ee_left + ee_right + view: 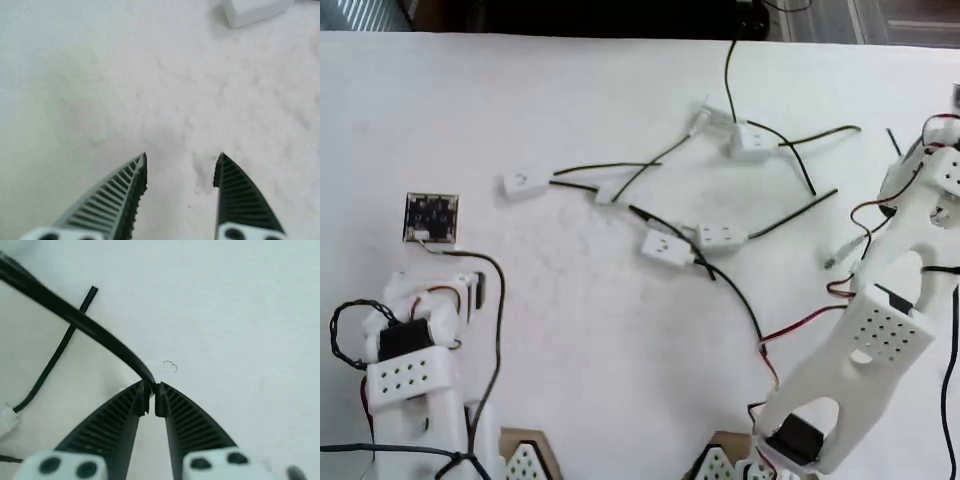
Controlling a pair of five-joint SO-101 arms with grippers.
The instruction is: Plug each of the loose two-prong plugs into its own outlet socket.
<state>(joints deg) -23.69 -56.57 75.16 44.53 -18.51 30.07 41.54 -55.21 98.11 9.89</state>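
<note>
- White plastic marks the task's things. The centre outlet block (722, 235) lies mid-table, with the tilted outlet block (667, 247) just beside it on its left in the high view.
- The far outlet block (752, 141) sits farther up the table. The left outlet block (525, 185) lies well apart toward the left arm's side.
- Two small white pieces, likely loose plugs, lie on the table. The near small plug (605, 193) is between the left and tilted blocks, and the far small plug (703, 120) is just beside the far block. I cannot tell whether any plug is seated in a socket.
- Black cords (729, 75) trail from these pieces and cross one another over the white table (570, 90).
- The right gripper (151, 390) has its fingers drawn together at the tips. A thick black cable (75, 315) runs right up to them, but I cannot tell whether it is pinched. A thin black cord (89, 296) lies on the table beyond.
- The left gripper (180, 160) hangs over bare table with its fingers spread apart and nothing between them. The corner of a white block (252, 11) shows ahead of it.
- A black square board (430, 217) sits near the left arm (408, 375). The right arm (875, 335) stretches along the table's right side.
</note>
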